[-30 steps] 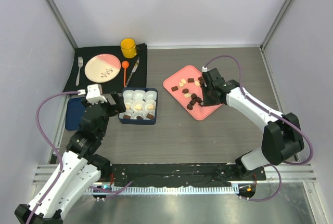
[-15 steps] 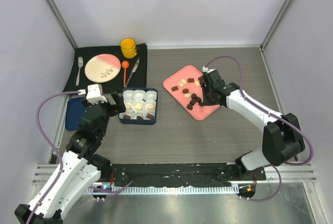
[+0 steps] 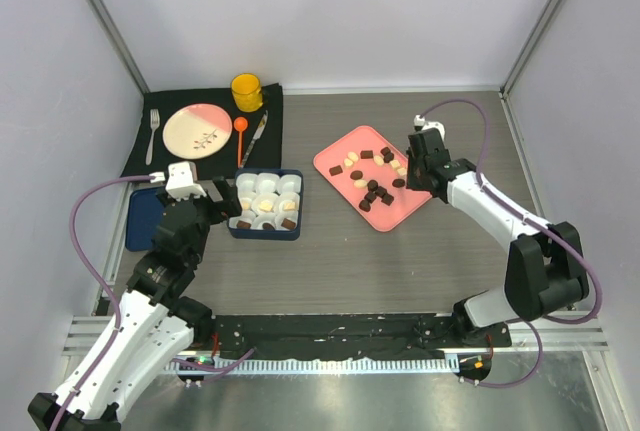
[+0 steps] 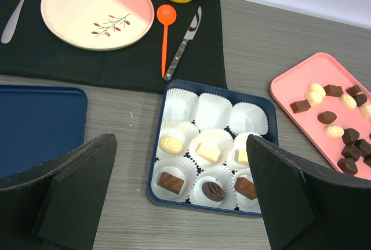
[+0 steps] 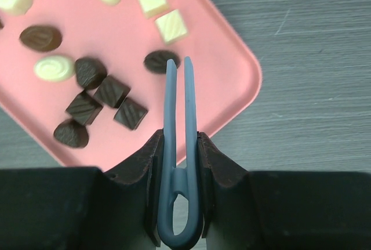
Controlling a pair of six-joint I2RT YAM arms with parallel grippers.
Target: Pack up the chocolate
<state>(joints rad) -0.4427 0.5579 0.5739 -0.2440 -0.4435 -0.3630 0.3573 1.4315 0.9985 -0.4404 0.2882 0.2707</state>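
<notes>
Right wrist view: right gripper (image 5: 178,145) clamped on grey tweezers (image 5: 179,99).
Task item: chocolate (image 5: 110,90) loose on pink tray (image 5: 223,90), left of the tweezers; nearest dark piece possibly touching them.
Left wrist view: left gripper (image 4: 181,145) spread wide, blue box (image 4: 272,116) ahead.

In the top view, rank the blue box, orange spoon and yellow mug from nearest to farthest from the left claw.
1. Blue box, right beside the left claw.
2. Orange spoon, farther back on the black mat.
3. Yellow mug, at the mat's far edge.

Robot lab enclosure, plain white walls (image 3: 330,11), aluminium corner posts (image 3: 107,21), staged grey tabletop (image 3: 400,271)
</notes>
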